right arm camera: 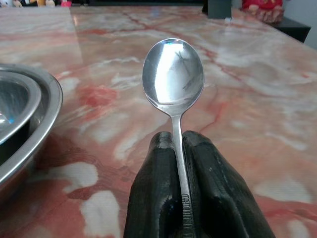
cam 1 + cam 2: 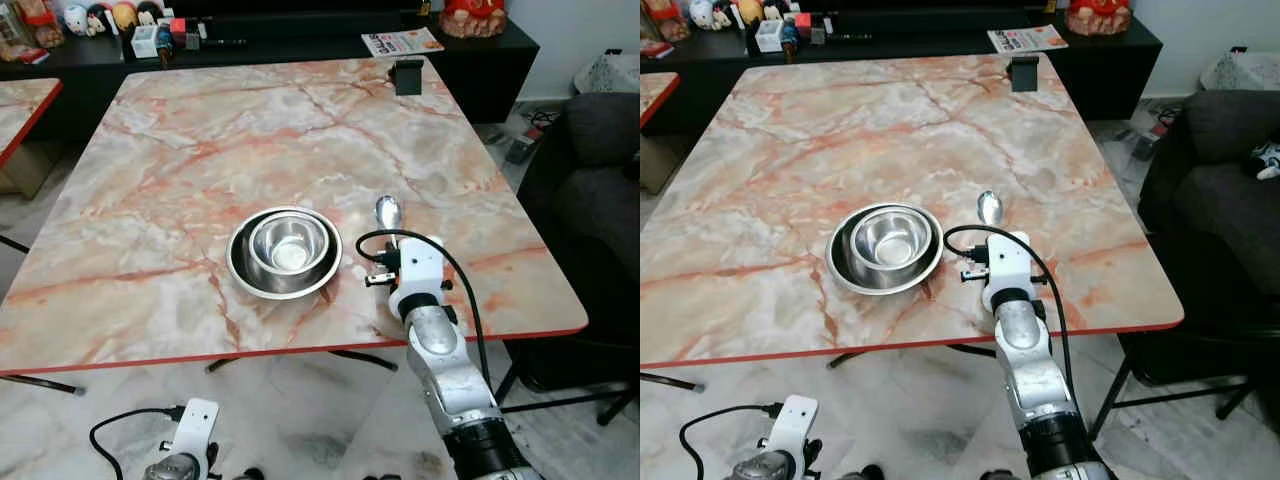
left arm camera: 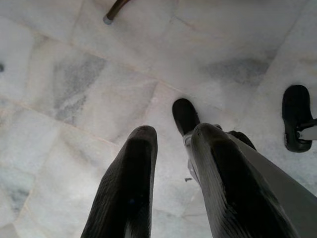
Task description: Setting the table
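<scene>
A steel spoon is pinched by its handle in my right gripper, whose two black fingers are shut on it. The spoon's bowl points away from me, low over the marble table, just right of a small steel bowl nested in a wider steel dish. My left gripper hangs below the table edge over the floor, its fingers slightly apart with nothing between them.
A black box stands at the table's far right edge. Behind it runs a dark sideboard with a magazine and small items. A dark sofa is to the right. My feet show on the tiled floor.
</scene>
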You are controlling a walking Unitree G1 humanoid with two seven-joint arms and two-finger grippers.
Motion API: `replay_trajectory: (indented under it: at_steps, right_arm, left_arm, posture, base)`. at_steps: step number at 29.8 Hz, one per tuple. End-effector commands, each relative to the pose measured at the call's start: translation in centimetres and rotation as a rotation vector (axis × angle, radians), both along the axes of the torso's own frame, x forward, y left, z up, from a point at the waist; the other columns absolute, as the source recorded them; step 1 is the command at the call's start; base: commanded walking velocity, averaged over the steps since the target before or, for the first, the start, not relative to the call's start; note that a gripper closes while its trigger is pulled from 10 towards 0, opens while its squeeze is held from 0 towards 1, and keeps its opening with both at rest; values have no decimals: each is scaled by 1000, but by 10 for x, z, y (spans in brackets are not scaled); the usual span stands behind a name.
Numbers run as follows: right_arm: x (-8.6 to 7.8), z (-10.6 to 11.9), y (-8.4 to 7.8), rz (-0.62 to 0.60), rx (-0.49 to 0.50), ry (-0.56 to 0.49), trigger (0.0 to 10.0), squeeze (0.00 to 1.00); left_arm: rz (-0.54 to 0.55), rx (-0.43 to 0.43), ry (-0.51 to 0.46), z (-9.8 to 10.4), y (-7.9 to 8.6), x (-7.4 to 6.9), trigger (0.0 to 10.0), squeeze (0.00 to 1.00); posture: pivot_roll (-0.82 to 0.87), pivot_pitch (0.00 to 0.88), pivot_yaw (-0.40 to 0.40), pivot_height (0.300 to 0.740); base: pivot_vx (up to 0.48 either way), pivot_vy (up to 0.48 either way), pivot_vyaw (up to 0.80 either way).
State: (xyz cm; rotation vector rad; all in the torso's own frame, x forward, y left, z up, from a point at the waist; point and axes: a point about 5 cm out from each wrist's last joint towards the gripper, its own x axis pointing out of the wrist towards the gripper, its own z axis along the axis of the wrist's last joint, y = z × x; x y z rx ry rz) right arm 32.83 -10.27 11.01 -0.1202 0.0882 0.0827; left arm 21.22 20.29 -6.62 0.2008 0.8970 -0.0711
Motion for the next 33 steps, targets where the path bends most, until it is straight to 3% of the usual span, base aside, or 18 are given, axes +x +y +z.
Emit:
replay_trajectory:
  at_steps: [1,9,18,33]
  right_arm:
    - [2,2,4,8,10,-10,10000,0]
    - [15,-4,5,0,-19,19,10000,0]
    - [17,-19,3,-49,2,76,10000,0]
    - [18,-27,9,-11,2,96,10000,0]
  left_arm:
    - [2,16,17,-2,5,-5,10000,0]
    - [-9,24,12,0,4,-2,10000,0]
    - [-8,26,18,-1,5,-3,10000,0]
    - [-10,28,14,0,3,-1,10000,0]
  posture:
    - [-21,166,38,740]
    - [-12,160,44,740]
    - [-6,158,44,740]
    - [-5,154,43,740]
  base:
    - [0,0,0]
    - [0,0,0]
    - [0,0,0]
    - [0,0,0]
